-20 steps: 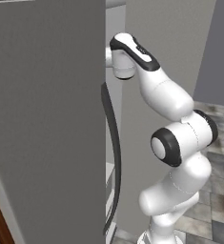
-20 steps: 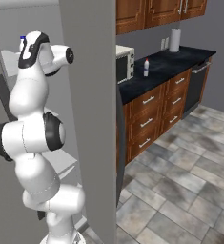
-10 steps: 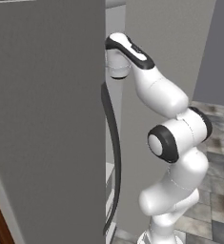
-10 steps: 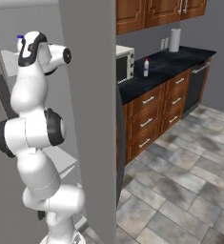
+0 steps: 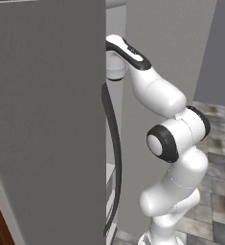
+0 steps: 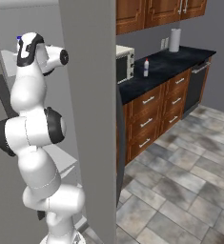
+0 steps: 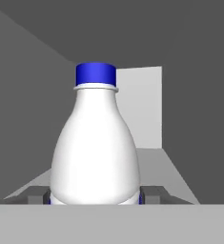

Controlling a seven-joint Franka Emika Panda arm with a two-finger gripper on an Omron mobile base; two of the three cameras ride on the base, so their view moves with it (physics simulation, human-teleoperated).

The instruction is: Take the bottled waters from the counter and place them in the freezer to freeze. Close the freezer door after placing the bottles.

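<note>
White plastic with a blue cap: the shorter water bottle (image 7: 95, 143) stands upright between my finger tips in the hand view, close up, with the grey inner walls of the freezer (image 7: 189, 71) behind it and a pale shelf surface beneath. My gripper (image 7: 95, 198) is partly closed, its dark pads (image 7: 149, 193) sitting against both sides of the bottle's middle, so I have hold of it.

My arm (image 5: 174, 143) rises from the base, bends at a dark elbow joint and reaches up and forward, the wrist turned in past the edge of the open freezer door (image 5: 47, 119). That door is a flat grey panel swung wide, its long dark handle (image 5: 115, 158) curving down beside my forearm. In the right base view the blue cap (image 6: 19, 38) peeks out just above my hand, inside the compartment near an upper shelf (image 6: 8, 62).

Off to the right, the black marble worktop (image 6: 170, 64) runs over brown wooden drawers with silver handles. The other bottle (image 6: 146, 67), clear-grey with a red cap, stands there beside a cream toaster oven (image 6: 125, 63), and a paper towel roll (image 6: 174, 40) stands farther along. Brown wall cabinets hang above, and the floor (image 6: 189, 176) is grey stone tile.
</note>
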